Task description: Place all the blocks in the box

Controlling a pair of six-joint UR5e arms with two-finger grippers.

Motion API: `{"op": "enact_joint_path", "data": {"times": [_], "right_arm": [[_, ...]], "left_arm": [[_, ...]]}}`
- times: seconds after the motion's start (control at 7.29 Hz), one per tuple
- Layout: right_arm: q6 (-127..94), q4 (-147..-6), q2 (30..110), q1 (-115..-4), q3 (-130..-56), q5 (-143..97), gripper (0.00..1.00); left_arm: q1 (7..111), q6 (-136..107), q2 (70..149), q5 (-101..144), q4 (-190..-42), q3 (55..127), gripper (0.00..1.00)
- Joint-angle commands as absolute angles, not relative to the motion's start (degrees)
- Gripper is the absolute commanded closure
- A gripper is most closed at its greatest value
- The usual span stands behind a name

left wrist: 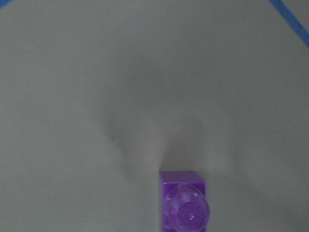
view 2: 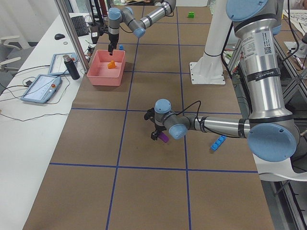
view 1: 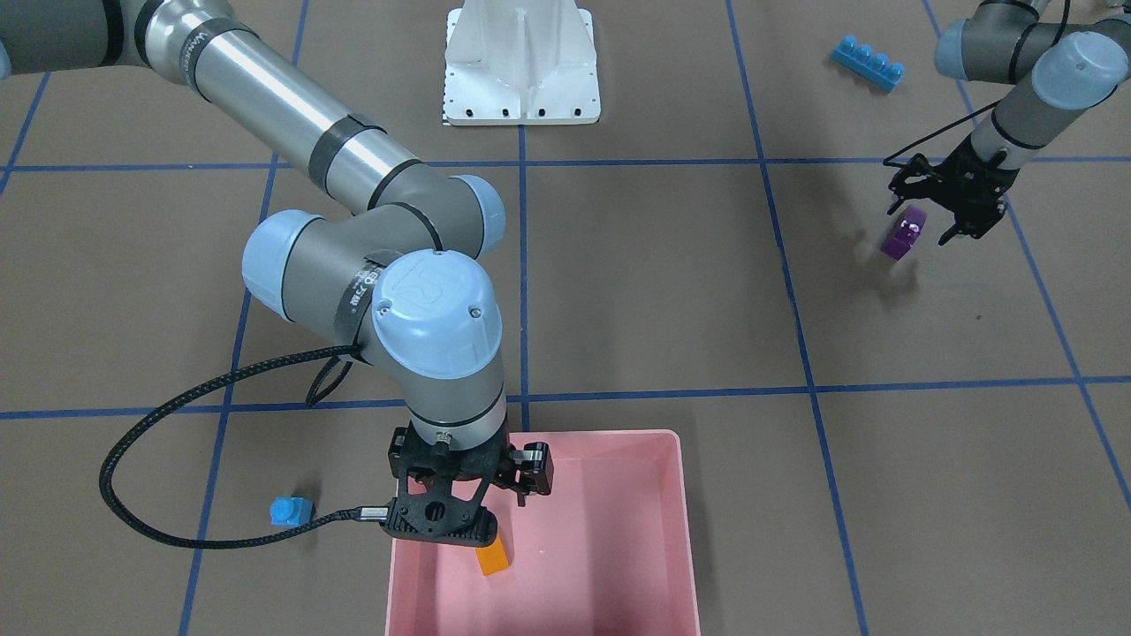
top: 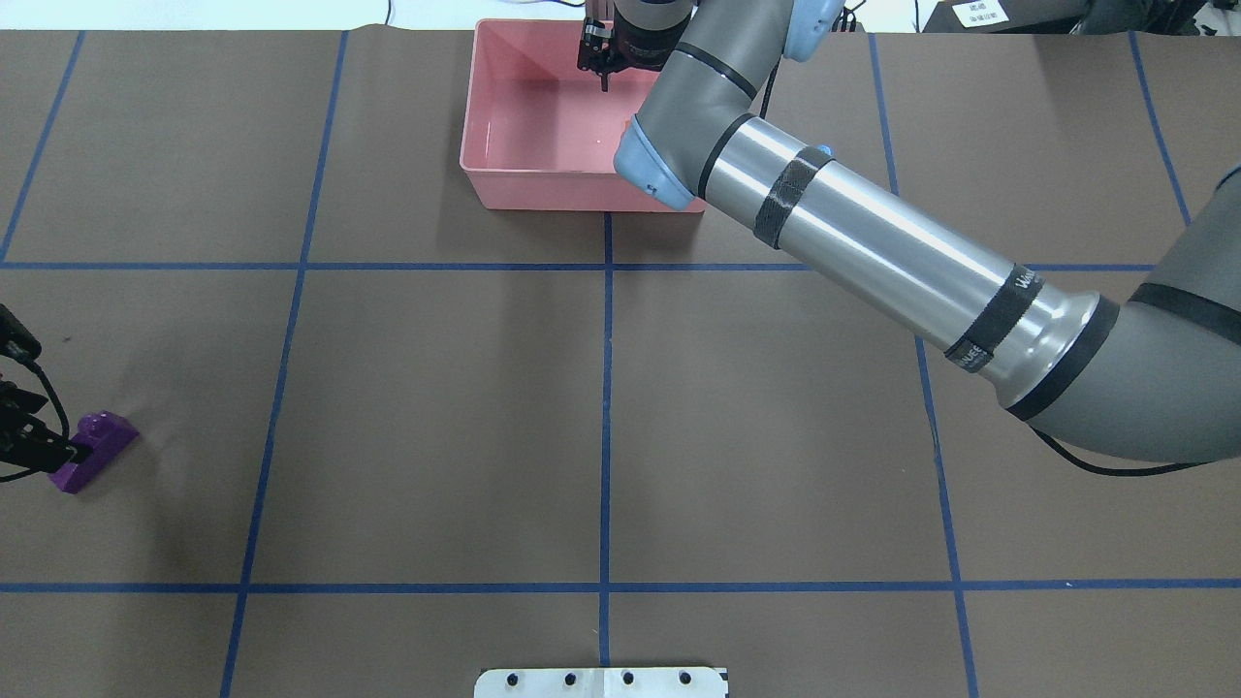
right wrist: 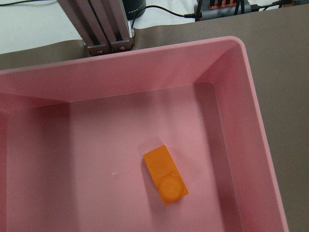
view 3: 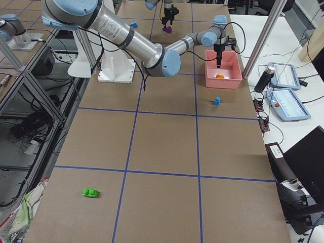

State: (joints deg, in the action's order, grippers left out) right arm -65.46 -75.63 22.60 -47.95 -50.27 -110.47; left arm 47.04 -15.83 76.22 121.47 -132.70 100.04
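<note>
The orange block (right wrist: 164,174) lies loose on the floor of the pink box (right wrist: 145,63). My right gripper (view 1: 511,496) hangs open well above it, over the box (view 1: 618,435). My left gripper (view 1: 923,231) is open and low at the table, its fingers on either side of the purple block (view 1: 904,237), which also shows at the bottom of the left wrist view (left wrist: 185,205). The small blue block (view 1: 292,511) lies on the table beside the box. The long blue block (view 1: 868,62) lies near the left arm. The green block (view 3: 91,193) lies far off on the right arm's side.
The white metal base (view 1: 521,62) stands at the robot's edge of the table. The right arm's black cable (view 1: 159,415) loops over the table near the small blue block. Tablets and a dark bottle (view 2: 72,67) lie off the table past the box.
</note>
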Motion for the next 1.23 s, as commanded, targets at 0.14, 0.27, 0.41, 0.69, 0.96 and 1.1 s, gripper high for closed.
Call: {"op": "enact_joint_path", "data": {"times": [0.14, 0.27, 0.41, 0.69, 0.96, 1.1], "right_arm": [[-63.5, -75.5, 23.5, -48.6, -51.1, -110.6, 0.0], [-62.4, -75.6, 24.6, -49.6, -52.1, -111.3, 0.0], [-60.0, -75.6, 25.4, -51.1, -52.1, -112.8, 0.0], [-54.4, -75.4, 28.2, -53.8, -52.2, -114.2, 0.0], [-48.2, -75.4, 32.4, -57.5, -54.3, -118.4, 0.0], [-45.6, -75.3, 36.3, -58.8, -56.8, -119.3, 0.0]], "left_arm": [[46.4, -16.4, 76.1, 120.8, -132.8, 100.1, 1.0], [46.7, -20.0, 76.0, 121.2, -132.8, 100.5, 1.0], [46.9, -25.3, 76.8, 121.5, -132.9, 100.6, 1.0], [49.5, -37.1, 80.4, 121.6, -132.2, 102.9, 1.0], [52.0, -54.9, 91.0, 121.9, -130.1, 102.7, 1.0], [54.3, -58.2, 98.8, 121.9, -122.9, 102.4, 1.0]]}}
